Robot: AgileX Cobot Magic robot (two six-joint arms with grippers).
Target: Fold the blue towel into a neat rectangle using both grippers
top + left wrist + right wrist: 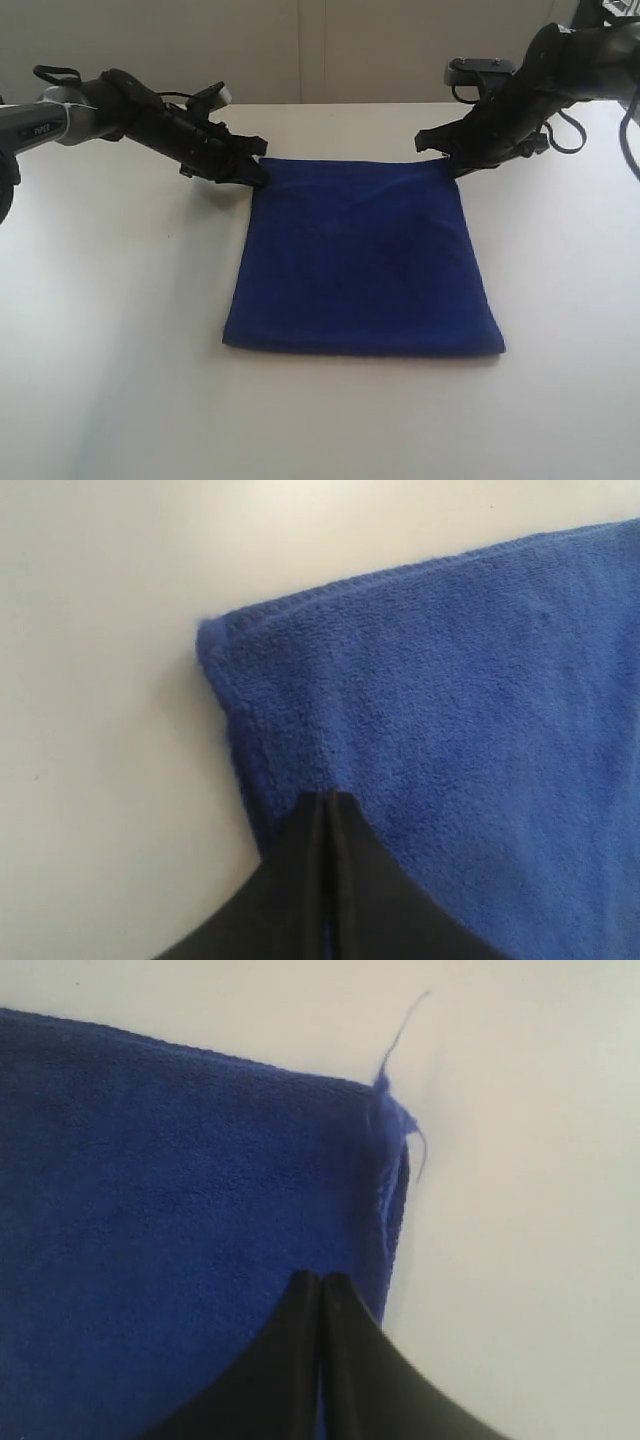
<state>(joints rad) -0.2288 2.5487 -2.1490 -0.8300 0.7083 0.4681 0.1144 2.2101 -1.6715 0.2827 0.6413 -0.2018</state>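
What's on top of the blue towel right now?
Only the left gripper and right gripper, jaws shut, tips at the two far corners of the blue towel. Whether they pinch cloth is hidden; the table beneath is covered.

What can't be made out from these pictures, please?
Whether the left pincer or right pincer grips the blue towel: wrist views, shut fingertips cover the contact.
Towel's underside, layer count: exterior view, top layer hides them.
Rear of right arm: exterior view, cut by edge.
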